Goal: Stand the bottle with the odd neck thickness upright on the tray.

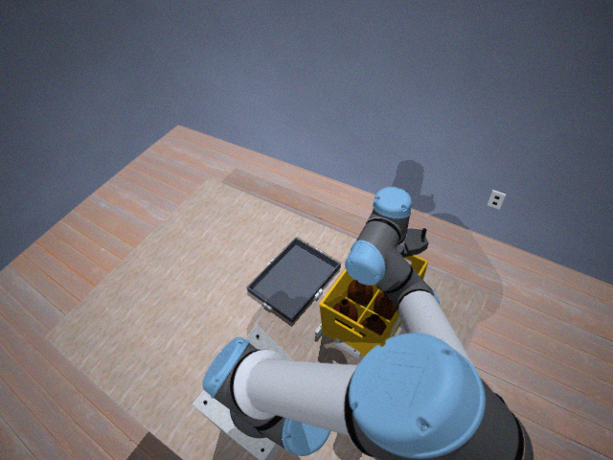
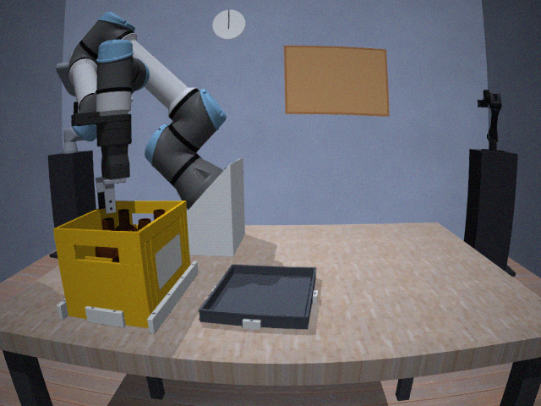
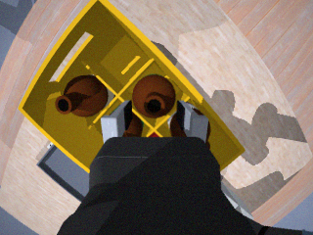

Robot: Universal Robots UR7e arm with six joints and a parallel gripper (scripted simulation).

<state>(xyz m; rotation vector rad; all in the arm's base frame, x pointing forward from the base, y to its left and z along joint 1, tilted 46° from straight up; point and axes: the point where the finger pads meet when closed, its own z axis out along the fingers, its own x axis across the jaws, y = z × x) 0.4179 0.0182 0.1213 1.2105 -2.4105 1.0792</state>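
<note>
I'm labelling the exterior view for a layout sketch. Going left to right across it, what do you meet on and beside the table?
Yellow crate → white wedge-shaped panel → dark tray → black stand with camera.

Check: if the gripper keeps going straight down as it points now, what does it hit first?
Likely the brown bottle right under the open gripper in the yellow crate: its neck sits between the fingers' line. Depth is unclear; the crate dividers lie close.

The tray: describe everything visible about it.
The tray is a shallow, dark grey rectangle with a low raised rim and a flat, matte floor, and nothing lies in it. It sits flat on the wooden table, beside the yellow crate but apart from it. Small pale blocks sit against its edges.
</note>
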